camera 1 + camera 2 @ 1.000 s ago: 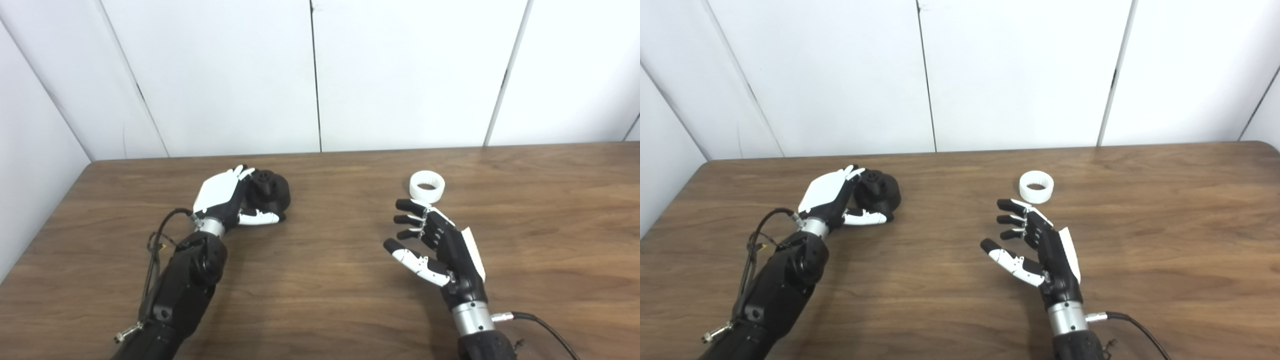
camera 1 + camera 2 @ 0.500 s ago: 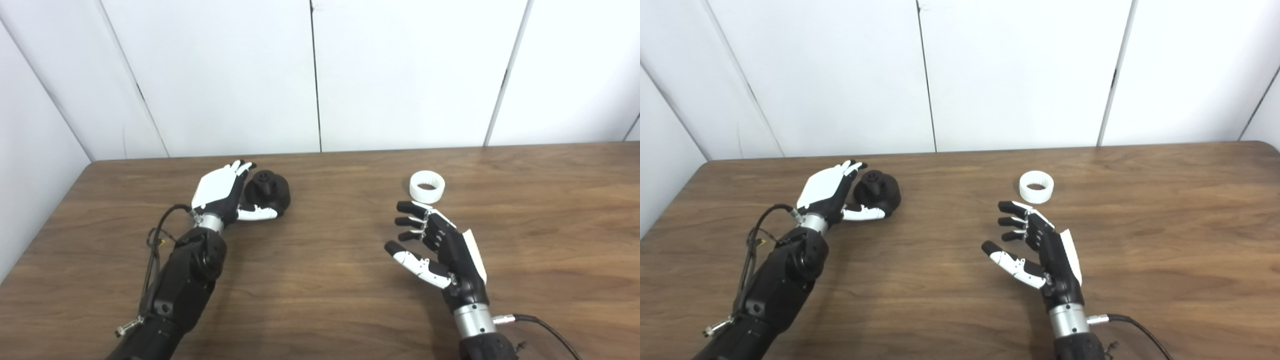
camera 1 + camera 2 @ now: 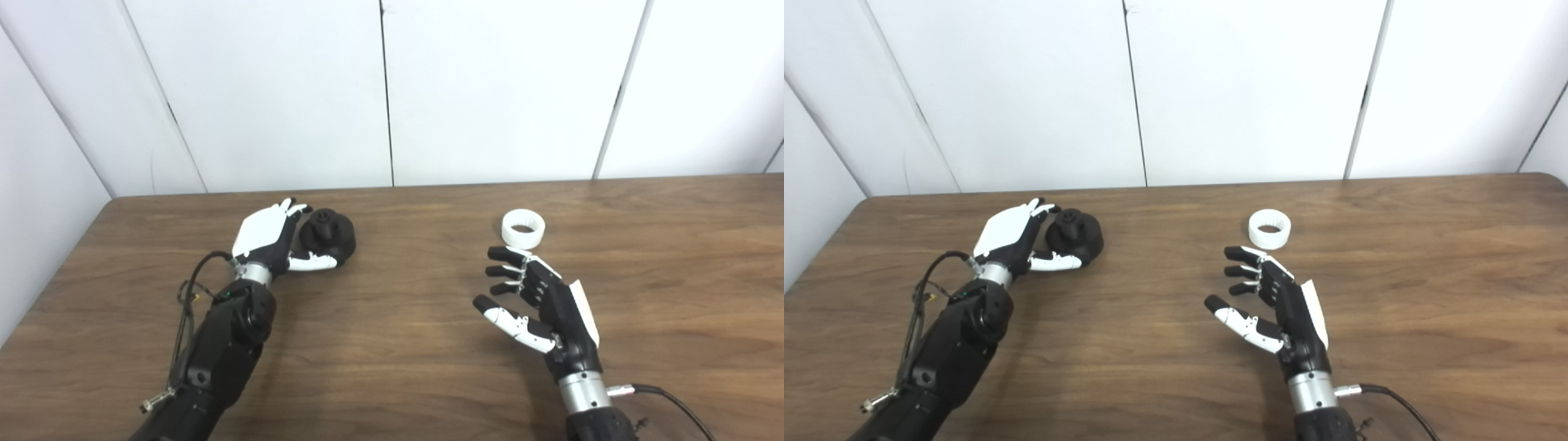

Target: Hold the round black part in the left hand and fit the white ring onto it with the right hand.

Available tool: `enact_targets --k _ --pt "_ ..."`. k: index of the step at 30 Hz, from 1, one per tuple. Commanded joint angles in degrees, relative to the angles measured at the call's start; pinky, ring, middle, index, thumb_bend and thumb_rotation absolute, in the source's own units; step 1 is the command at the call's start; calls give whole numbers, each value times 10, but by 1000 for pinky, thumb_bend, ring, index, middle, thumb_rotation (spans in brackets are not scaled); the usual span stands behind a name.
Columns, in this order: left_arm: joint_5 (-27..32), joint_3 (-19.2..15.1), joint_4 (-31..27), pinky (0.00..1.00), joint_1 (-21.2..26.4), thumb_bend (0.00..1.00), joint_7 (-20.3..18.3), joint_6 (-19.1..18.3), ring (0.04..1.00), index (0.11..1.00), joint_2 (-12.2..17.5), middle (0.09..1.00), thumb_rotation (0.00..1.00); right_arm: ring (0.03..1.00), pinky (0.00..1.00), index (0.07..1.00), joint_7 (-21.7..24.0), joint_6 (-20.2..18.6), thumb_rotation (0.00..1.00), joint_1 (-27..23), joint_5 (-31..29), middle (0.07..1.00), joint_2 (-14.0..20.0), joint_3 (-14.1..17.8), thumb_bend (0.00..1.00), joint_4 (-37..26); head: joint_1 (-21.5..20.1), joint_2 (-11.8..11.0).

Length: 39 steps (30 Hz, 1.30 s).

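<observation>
White fingertips (image 3: pixel 293 208) of the left hand (image 3: pixel 266 236) reach along the far-left side of the round black part (image 3: pixel 329 235), and the thumb (image 3: pixel 311 263) lies along the part's near edge; the fingers are spread rather than closed, cupping the part from the side, and whether they actually touch it cannot be told. The part itself sits on the wooden table (image 3: pixel 404 306), a low dark dome with a short knob standing up from its top. Behind the hand, the left wrist and black forearm run down to the bottom-left corner, with a thin black cable looping off the wrist.

Black fingers (image 3: pixel 505 269) of the right hand (image 3: pixel 539 300) are apart and lightly curled, pointing left and toward the far edge of the table, the white-plated thumb (image 3: pixel 508 320) stretched out to the left below them; this hand holds nothing. The white ring (image 3: pixel 523 228) lies flat on the table just beyond those fingertips (near, but apart from them), its hole facing up. It is well apart from the black part, across the middle of the table. The right forearm leaves the frame at the bottom, a cable trailing to the right. White wall panels stand behind the table.
</observation>
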<state>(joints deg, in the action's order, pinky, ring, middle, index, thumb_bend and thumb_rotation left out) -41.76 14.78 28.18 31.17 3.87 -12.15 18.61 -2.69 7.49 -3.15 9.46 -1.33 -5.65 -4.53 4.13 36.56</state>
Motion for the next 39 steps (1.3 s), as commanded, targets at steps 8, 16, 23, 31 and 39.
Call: enact_targets --k 8,16,23,31,39 --pt "4 -2 18 850 37 992 18 7 981 837 13 984 542 703 571 722 1 -3 275 -14 1 768 0 2 670 -27 1 2" --pt "14 -2 46 841 43 1000 31 15 970 824 7 975 544 689 549 723 1 -13 267 -14 3 769 2 2 661 -35 -2 5" --pt "65 -26 70 853 45 994 46 45 973 816 -10 969 466 693 559 721 1 -17 271 -14 3 769 3 3 665 -38 -2 7" --pt "139 -67 98 780 42 995 69 95 938 754 -38 943 358 685 551 718 1 -17 272 -12 5 763 1 1 669 -40 -4 9" --pt "152 -67 111 770 35 930 87 120 926 708 -48 929 298 691 556 720 -1 -16 277 -9 9 762 2 1 667 -41 -3 10"
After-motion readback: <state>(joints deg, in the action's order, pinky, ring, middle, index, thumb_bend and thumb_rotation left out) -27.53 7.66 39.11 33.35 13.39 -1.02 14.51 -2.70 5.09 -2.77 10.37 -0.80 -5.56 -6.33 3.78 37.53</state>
